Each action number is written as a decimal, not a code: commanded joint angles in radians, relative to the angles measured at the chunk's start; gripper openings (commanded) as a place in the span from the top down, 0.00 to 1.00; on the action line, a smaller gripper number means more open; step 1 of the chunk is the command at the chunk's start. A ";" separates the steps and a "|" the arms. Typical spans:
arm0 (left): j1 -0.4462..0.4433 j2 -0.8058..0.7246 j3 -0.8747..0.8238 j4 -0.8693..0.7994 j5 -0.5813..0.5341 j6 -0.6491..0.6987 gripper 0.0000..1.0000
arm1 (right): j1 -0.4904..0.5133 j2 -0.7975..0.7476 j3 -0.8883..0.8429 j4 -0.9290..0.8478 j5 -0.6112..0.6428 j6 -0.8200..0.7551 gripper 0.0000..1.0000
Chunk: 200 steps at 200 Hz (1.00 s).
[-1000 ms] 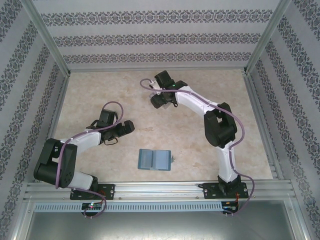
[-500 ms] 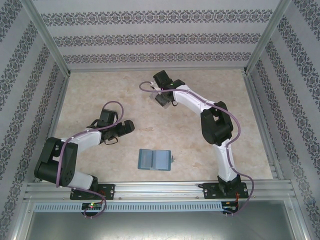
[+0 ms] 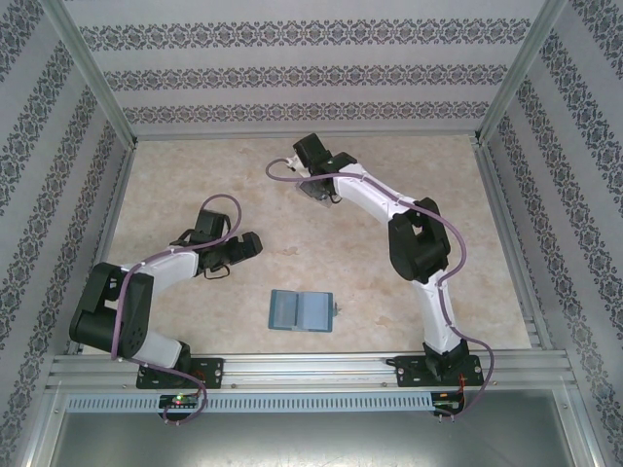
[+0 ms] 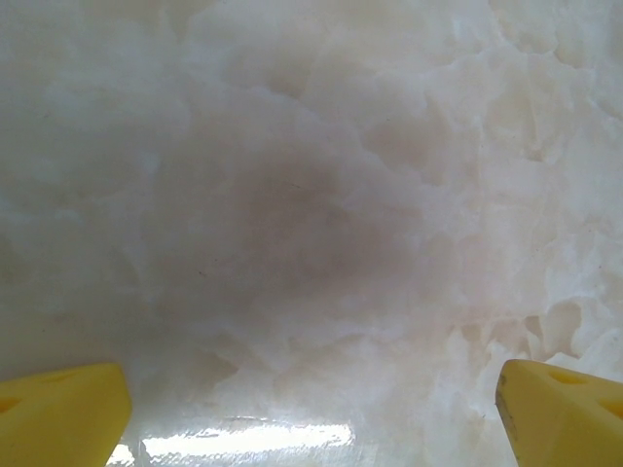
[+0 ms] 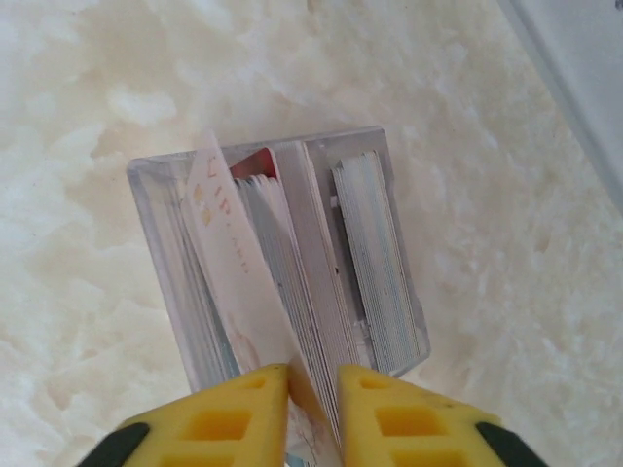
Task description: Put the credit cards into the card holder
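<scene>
Card-picking is going on at the far side of the table (image 3: 195, 175). From above, the right gripper (image 3: 317, 191) is reaching down there, well apart from the card holder (image 3: 300, 310). The card holder is lying open and flat near the front edge, between the two arm bases. The left gripper (image 3: 245, 246) is hanging low over bare table, to the left of the card holder and not touching it.

On the left wrist camera, the left gripper (image 4: 311, 418) is standing wide apart. Its yellow fingers (image 4: 58, 418) are showing at the bottom corners with nothing but marbled tabletop between them.

On the right wrist camera, the credit cards (image 5: 331, 263) are standing on edge in packed rows inside a clear box (image 5: 146, 190). The right gripper (image 5: 313, 404) is pinching together on one pale card (image 5: 229, 263) with red lettering, which is leaning out of its row at a slant. How firmly it is biting is hard to tell.

The step in hand looks like pulling a card out of the box. Next, the card is probably needing a straight, slow lift so its neighbours are not dragged along. It would then be carried across to the card holder and its thin edge lined up with a pocket. The idle left gripper seems well placed to steady the card holder.
</scene>
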 commanded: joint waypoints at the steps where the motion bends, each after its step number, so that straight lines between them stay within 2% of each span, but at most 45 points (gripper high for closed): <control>1: 0.000 0.089 -0.001 0.137 0.022 0.016 0.01 | 0.001 0.010 0.020 -0.027 -0.006 -0.011 0.86; 55: 0.000 0.107 0.012 0.139 0.040 0.011 0.01 | 0.027 -0.065 -0.008 -0.072 -0.056 -0.020 1.00; 86: 0.001 0.086 -0.018 0.184 0.063 0.002 0.01 | 0.037 -0.167 -0.079 -0.078 -0.135 0.048 1.00; 104: 0.000 0.083 -0.012 0.179 0.066 0.002 0.01 | 0.040 -0.249 -0.151 -0.071 -0.226 0.109 1.00; 145: 0.000 0.073 -0.032 0.197 0.094 0.005 0.01 | 0.048 -0.493 -0.431 -0.030 -0.465 0.345 1.00; 177: -0.005 0.044 -0.034 0.183 0.164 0.007 0.01 | 0.086 -0.742 -0.762 0.116 -0.693 0.611 1.00; 200: -0.008 0.024 -0.053 0.172 0.266 -0.042 0.01 | 0.139 -0.894 -0.985 0.208 -0.761 0.842 1.00</control>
